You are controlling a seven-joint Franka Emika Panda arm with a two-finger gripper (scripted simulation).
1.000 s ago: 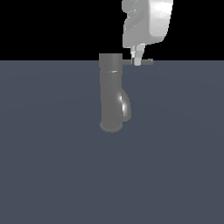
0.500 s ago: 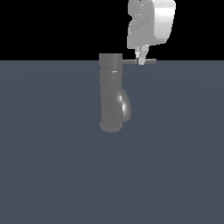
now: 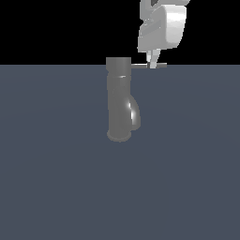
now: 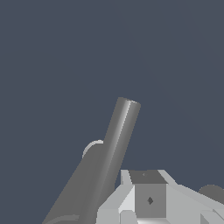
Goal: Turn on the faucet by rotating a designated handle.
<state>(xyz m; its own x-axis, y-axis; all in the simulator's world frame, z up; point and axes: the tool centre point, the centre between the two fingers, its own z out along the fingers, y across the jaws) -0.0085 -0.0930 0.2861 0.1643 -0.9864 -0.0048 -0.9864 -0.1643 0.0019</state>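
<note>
The faucet (image 3: 119,101) is a dark grey upright cylinder with a flared base and a spout bulge on the exterior view's right side. Its handle (image 3: 160,66), a thin grey rod, sticks out level from the top toward the exterior view's right. My white gripper (image 3: 152,63) hangs over the rod, and its fingertips come down to the rod about midway along it. In the wrist view the handle (image 4: 118,140) runs close beside a white finger (image 4: 148,199). The frames do not show how far apart the jaws stand.
The faucet stands on a plain slate-grey floor (image 3: 56,178) that fills the lower part of the exterior view. Above the horizon the background is black. Nothing else stands near the faucet.
My gripper has shifted slightly toward the exterior view's right along the handle. The faucet body has not moved, but the rod has turned a little.
</note>
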